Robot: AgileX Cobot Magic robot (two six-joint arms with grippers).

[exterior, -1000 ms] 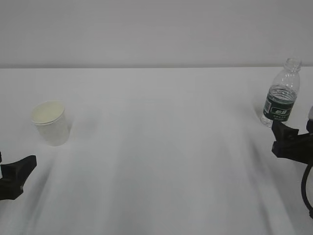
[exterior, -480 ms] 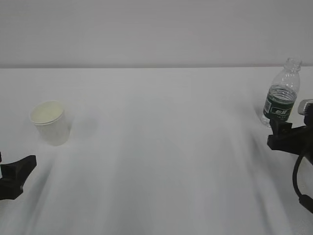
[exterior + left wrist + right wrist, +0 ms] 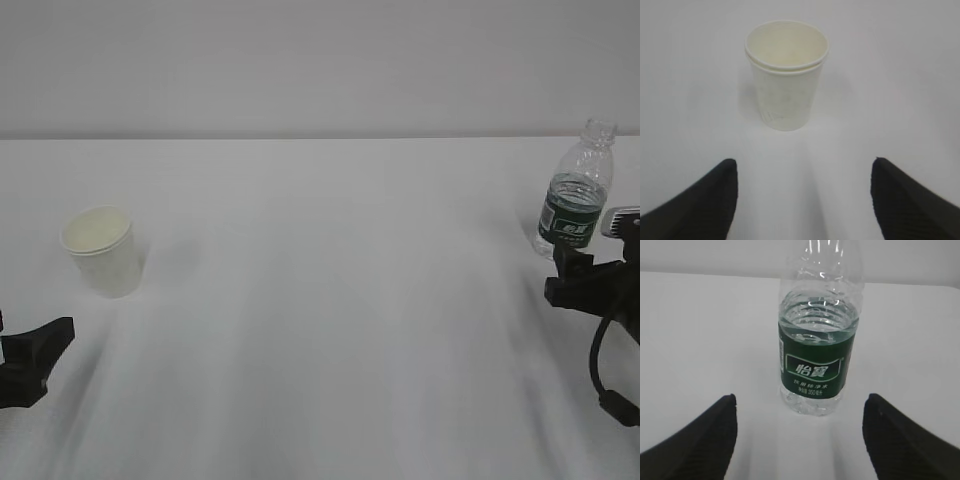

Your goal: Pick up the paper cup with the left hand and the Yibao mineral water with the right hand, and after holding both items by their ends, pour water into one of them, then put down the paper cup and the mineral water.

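Observation:
The paper cup [image 3: 102, 252] stands upright on the white table at the left, white with a cream inside and nothing in it. It shows in the left wrist view as the paper cup [image 3: 786, 85], straight ahead of my left gripper [image 3: 803, 160], which is open, short of the cup and holding nothing. The Yibao mineral water [image 3: 575, 195] stands upright at the far right, with no cap, a green label and water up to about the label's top. In the right wrist view the bottle [image 3: 819, 350] is just beyond my right gripper [image 3: 800, 396], open, fingers wider than the bottle and not touching it.
The white table [image 3: 330, 300] runs back to a pale wall. My left gripper [image 3: 35, 350] sits low at the left edge and my right gripper [image 3: 600, 270] at the right edge, just in front of the bottle, with a black cable hanging below it.
My right gripper has moved forward and a little left, closer to the bottle's base. The left gripper, the cup and the bottle have stayed put.

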